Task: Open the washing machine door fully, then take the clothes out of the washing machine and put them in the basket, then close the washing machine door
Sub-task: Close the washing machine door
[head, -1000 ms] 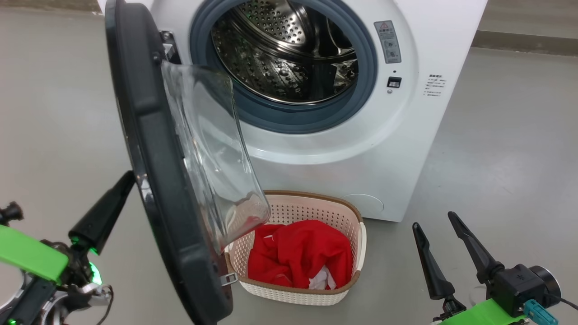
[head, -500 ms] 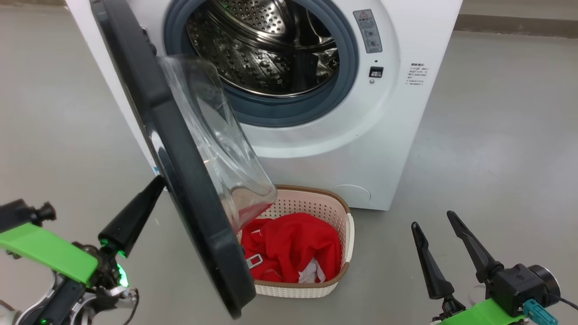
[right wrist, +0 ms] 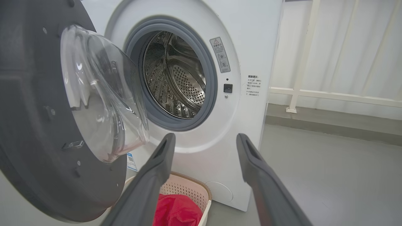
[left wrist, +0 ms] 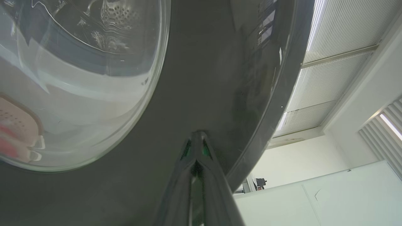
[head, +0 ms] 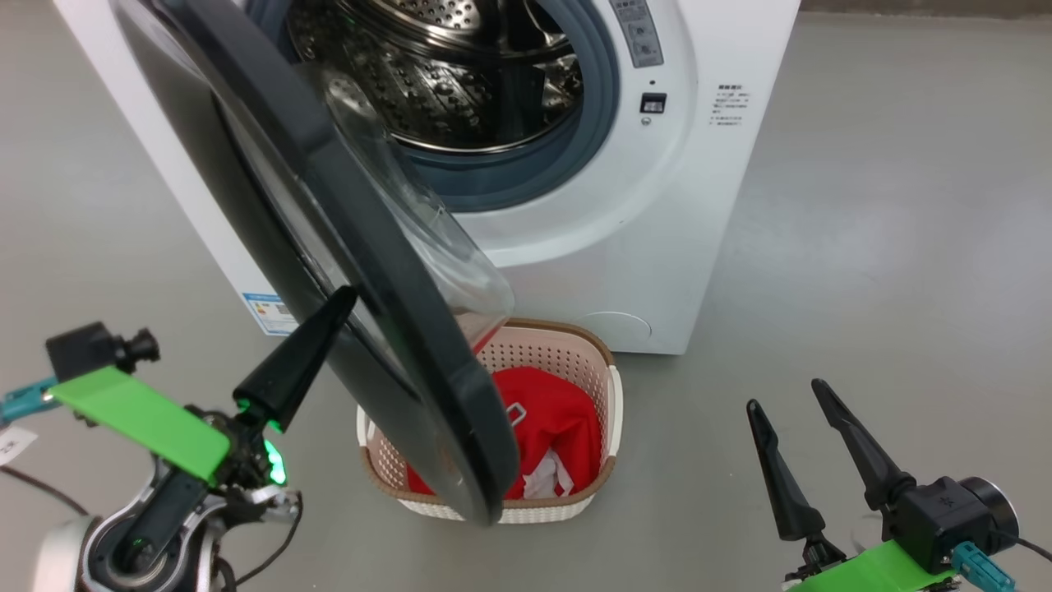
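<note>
The washing machine door [head: 394,279] stands partway swung out from the washing machine [head: 657,230], hinged on the robot's left, its clear glass bowl facing in toward the steel drum [head: 460,90]. The left pincer [head: 341,298] has its two dark fingers pressed together with nothing between them. In the left wrist view its tip [left wrist: 196,138] sits right against the glossy black outer face of the door [left wrist: 204,78], near the rim and just beside the glass. The right pincer [head: 785,395] hangs low on the robot's right, well apart from the machine. Its fingers are spread wide and hold nothing, and in the right wrist view it [right wrist: 205,138] points toward the white front of the machine [right wrist: 251,37], below the drum [right wrist: 176,84]. The basket [head: 534,349] rests on the grey floor [head: 888,247] just in front of the machine, under the opening. In the head view the door's lower edge crosses in front of the basket's left half. The clothes [head: 551,419] lie inside it — bright red fabric with a little white showing. The right wrist view shows the door's dull grey inner side [right wrist: 28,125], with the basket [right wrist: 188,188] and the red clothes [right wrist: 177,212] below it.
</note>
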Controlling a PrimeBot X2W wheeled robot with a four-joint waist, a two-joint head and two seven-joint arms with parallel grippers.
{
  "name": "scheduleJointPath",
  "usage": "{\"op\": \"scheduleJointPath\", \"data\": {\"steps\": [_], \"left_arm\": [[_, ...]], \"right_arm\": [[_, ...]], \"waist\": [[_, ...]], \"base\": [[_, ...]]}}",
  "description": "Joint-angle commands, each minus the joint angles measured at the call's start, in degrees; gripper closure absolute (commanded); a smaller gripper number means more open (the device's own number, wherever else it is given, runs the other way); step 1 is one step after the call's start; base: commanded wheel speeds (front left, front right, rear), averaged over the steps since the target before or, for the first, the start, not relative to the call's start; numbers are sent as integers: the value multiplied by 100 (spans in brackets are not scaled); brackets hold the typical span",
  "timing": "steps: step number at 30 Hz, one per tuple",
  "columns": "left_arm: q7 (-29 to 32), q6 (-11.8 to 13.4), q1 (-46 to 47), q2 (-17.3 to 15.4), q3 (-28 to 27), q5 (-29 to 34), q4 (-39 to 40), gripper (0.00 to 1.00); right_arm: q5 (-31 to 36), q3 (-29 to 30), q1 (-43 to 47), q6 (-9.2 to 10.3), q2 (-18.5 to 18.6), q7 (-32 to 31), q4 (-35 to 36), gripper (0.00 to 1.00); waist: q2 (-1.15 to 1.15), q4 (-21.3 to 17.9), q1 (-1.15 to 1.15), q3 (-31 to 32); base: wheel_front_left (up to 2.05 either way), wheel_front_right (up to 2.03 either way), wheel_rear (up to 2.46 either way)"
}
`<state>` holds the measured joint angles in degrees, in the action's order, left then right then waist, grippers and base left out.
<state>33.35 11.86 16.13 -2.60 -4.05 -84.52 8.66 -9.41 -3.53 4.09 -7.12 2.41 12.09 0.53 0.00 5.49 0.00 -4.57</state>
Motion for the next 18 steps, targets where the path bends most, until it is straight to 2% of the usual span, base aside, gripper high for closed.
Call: {"op": "scheduleJointPath", "data": {"steps": [1, 18], "left_arm": [[-31, -101, 298, -32, -58, -74, 103, 100], [-442, -410, 1052, -29, 344, -297, -663, 100]], "right_arm": [[50, -144, -305, -36, 46, 19, 163, 0], [43, -159, -505, -36, 46, 54, 109, 0]], "waist": [[0, -72, 0, -77], [0, -594, 0, -366]], "base": [[0, 0, 0], [0, 0, 0]]}}
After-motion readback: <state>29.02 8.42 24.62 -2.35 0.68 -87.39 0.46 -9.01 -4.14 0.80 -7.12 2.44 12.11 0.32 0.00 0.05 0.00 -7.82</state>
